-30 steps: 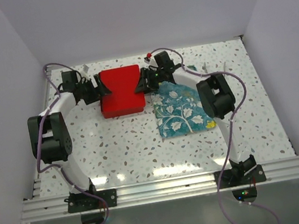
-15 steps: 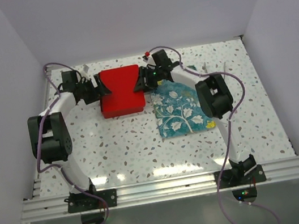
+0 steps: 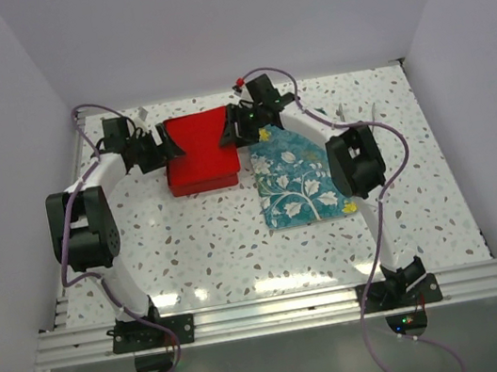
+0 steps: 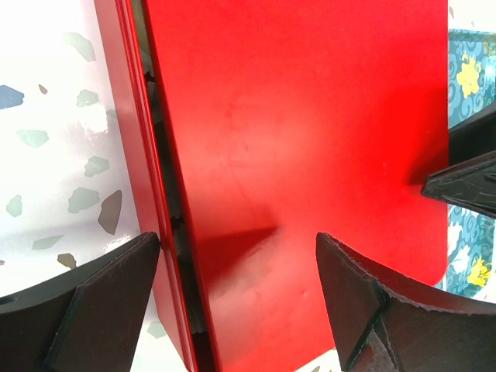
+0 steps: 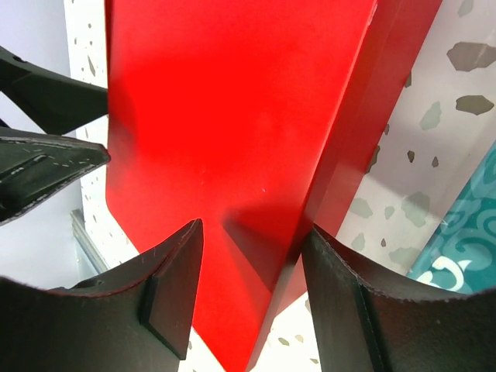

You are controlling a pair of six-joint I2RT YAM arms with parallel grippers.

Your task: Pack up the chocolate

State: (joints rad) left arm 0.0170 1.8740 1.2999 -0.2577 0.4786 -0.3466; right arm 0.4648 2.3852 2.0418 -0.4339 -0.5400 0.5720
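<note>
No chocolate shows in any view. A red box (image 3: 198,156) with its red lid (image 4: 310,116) stands at the back middle of the table. A dark gap shows between the lid and the box wall (image 4: 128,116) on the left side. My left gripper (image 3: 164,146) is open and straddles the lid's left edge (image 4: 236,294). My right gripper (image 3: 228,132) is open too; it straddles the lid's right edge (image 5: 248,287), one finger over the lid top (image 5: 232,101), the other beside the wall.
A teal tray (image 3: 295,178) with a white and yellow flower print lies just right of the box, and a corner of it shows in the left wrist view (image 4: 469,70). The speckled table (image 3: 210,240) has walls on three sides.
My right gripper has risen slightly, staying at the lid's right edge. The lid looks slightly shifted. The left arm has not moved.
</note>
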